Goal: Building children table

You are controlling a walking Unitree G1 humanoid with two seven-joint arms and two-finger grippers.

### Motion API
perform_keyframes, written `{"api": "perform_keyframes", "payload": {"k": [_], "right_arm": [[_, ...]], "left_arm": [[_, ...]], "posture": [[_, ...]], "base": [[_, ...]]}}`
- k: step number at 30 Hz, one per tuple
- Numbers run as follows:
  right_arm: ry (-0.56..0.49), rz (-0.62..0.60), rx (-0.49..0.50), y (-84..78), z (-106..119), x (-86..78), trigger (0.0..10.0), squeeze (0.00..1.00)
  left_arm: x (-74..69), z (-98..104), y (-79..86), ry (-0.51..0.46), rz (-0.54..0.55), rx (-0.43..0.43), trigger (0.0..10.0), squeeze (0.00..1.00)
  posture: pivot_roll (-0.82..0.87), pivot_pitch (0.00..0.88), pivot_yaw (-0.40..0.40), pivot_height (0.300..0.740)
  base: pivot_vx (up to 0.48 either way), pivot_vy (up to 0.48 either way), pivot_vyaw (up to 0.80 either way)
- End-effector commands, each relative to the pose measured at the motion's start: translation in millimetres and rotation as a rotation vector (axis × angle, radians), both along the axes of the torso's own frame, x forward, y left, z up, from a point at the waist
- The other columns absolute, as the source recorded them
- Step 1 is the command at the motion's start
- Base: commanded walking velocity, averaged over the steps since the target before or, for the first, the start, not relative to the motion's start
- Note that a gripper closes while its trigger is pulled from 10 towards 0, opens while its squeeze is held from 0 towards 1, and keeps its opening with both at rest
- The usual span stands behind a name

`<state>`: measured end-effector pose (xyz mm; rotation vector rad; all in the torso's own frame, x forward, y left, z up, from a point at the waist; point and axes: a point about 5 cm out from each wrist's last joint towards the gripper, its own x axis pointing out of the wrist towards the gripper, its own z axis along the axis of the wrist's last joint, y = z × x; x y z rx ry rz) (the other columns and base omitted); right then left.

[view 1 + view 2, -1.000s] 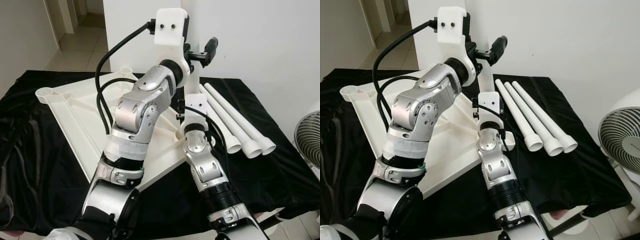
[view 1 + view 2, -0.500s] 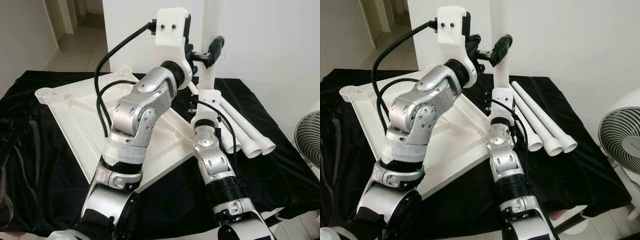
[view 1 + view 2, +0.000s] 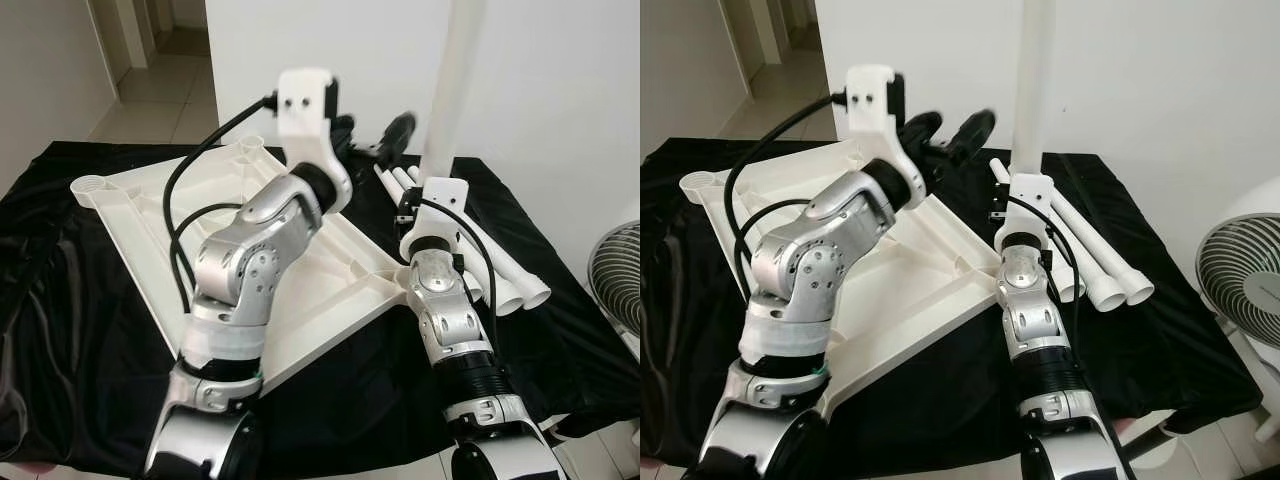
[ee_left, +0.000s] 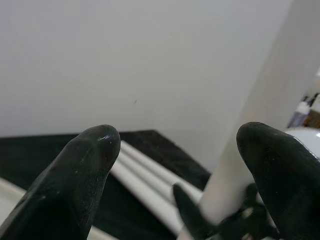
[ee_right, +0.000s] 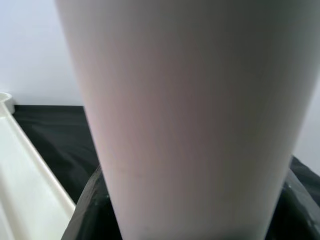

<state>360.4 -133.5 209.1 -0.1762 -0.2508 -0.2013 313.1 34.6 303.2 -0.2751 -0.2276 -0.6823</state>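
Black cloth [image 3: 90, 300] drapes the tabletop, and on it, toward the left and middle, lies the white table panel [image 3: 150, 230] upside down, ribs up, with a round leg socket [image 3: 92, 185] at its far left corner. Beyond the panel's near right corner the right pincer [image 3: 1027, 165] holds one white table leg [image 3: 1033, 80] upright; the right wrist view has the tube clamped between the black fingers. Three more loose legs [image 3: 1100, 270] lie side by side on the cloth toward the right edge. Nearer and higher up, the left pincer [image 4: 180, 170] hangs spread wide with nothing in it, just beside the raised leg. The step in hand looks like carrying this leg to a socket. Next it probably needs lining up over a corner socket and pressing straight down.
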Motion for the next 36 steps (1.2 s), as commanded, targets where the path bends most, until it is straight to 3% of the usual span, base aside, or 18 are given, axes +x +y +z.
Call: {"api": "perform_keyframes", "payload": {"k": [1,2,6,12,15,28,32,34,36], "right_arm": [[0.004,0.008,0.0,-3.6,-3,-1.2,10.0,0.0],[0.004,0.008,0.0,-3.6,-3,-1.2,10.0,0.0],[0.027,0.051,0.05,-14.2,-12,-5.9,10.0,0.0],[0.023,0.059,0.053,-15.9,-13,-6.7,10.0,0.0],[0.018,0.065,0.048,-16.8,-13,-7.1,10.0,0.0],[0.01,0.071,0.044,-18.9,-12,-7.5,10.0,0.0],[0.006,0.073,0.043,-18.7,-11,-7.0,10.0,0.0],[0.0,0.072,0.043,-18.0,-9,-6.7,10.0,0.0],[0.0,0.072,0.043,-18.0,-9,-6.7,10.0,0.0]], "left_arm": [[0.0,-7,-3.1,-0.013,0.0,0.059,10.0,0.0],[0.0,-7,-3.1,-0.013,0.0,0.059,10.0,0.0],[4.6,-50,1.9,-0.002,0.071,0.247,10.0,0.0],[3.7,-62,2.1,0.002,0.08,0.299,10.0,0.0],[-0.5,-85,-1.1,-0.008,0.069,0.406,10.0,0.0],[-10.0,-108,-13.8,-0.008,-0.032,0.495,10.0,0.0],[-14.8,-124,-27.2,0.003,-0.096,0.573,10.0,0.0],[-19.0,-137,-41.5,0.027,-0.152,0.63,10.0,0.0],[-19.0,-137,-41.5,0.027,-0.152,0.63,10.0,0.0]], "posture": [[0.04,0.0,-0.045,0.74],[0.04,0.0,-0.045,0.74],[0.04,0.0,-0.043,0.74],[0.03,0.0,-0.041,0.74],[0.03,0.0,-0.04,0.74],[0.03,0.0,-0.037,0.74],[0.03,0.0,-0.037,0.74],[0.03,0.006,-0.034,0.74],[0.03,0.006,-0.034,0.74]], "base": [[0.0,0.0,0.0],[0.0,0.0,0.0],[0.0,0.0,0.0],[0.0,0.0,0.0],[0.0,0.0,0.0],[0.0,0.0,0.0],[0.0,0.0,0.0],[0.0,0.0,0.0],[0.0,0.0,0.0]]}}
